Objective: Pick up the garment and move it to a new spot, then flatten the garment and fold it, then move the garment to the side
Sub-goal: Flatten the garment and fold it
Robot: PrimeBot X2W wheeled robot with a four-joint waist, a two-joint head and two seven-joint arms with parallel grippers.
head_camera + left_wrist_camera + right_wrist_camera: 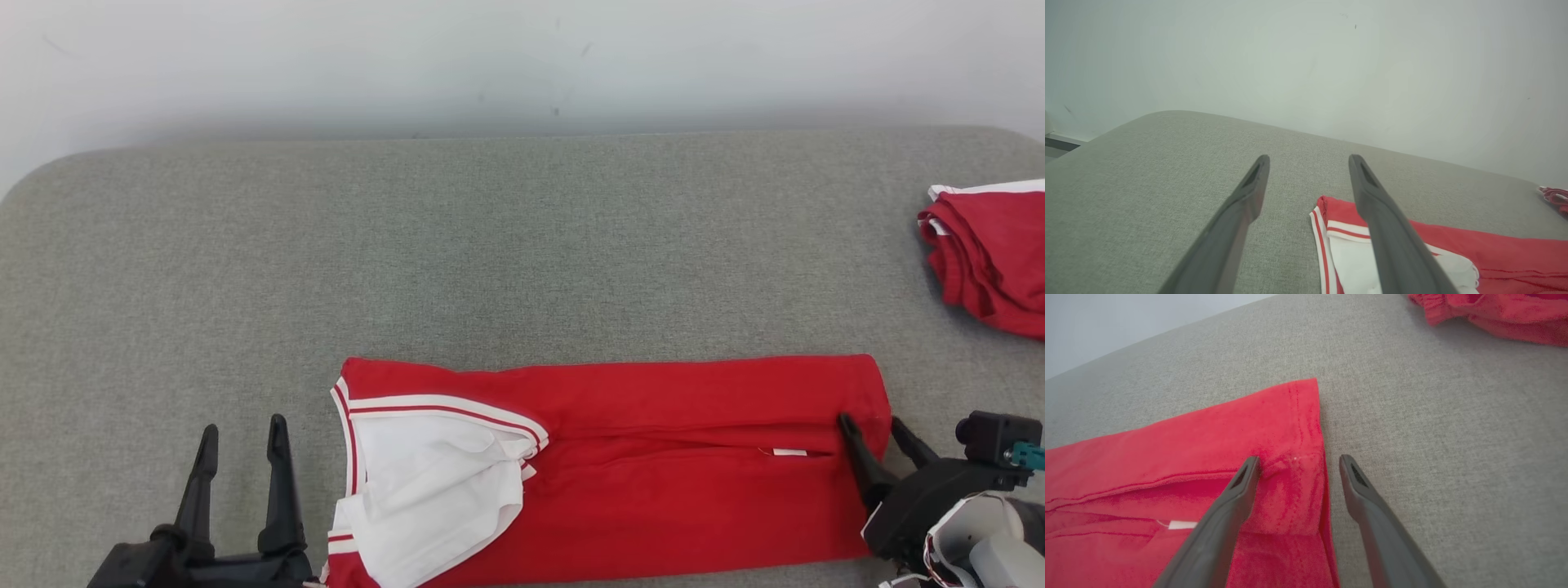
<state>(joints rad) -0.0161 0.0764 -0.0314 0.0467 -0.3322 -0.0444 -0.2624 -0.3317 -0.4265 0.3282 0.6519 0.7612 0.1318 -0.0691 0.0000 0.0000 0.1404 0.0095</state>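
The long red cloth garment with a white, red-striped trim lies at the 6 o'clock side of the grey woven-fabric surface with rounded corners. It is folded into a flat band that runs from 9 to 3 o'clock. The long edges are turned in and meet along a seam line near the small white label, so I judge the lengthwise fold done and the crosswise fold not yet made.

My left tool sits at 8 o'clock from the garment's middle, just beside the trimmed end but apart from it. Its two dark fingers are spread and hold nothing. I keep it low and close because that end is the natural place for the next pinch.

My right tool is at 3 o'clock on the band, also released and empty. One finger is over the red hem and the other over bare grey weave, so the jaws straddle the garment's end edge. From there I could close on the corner, though the cloth lies flat and I may need to dig under it.

A heap of red fabric with a white edge rests well apart at 2 o'clock, which marks the side where finished pieces go.
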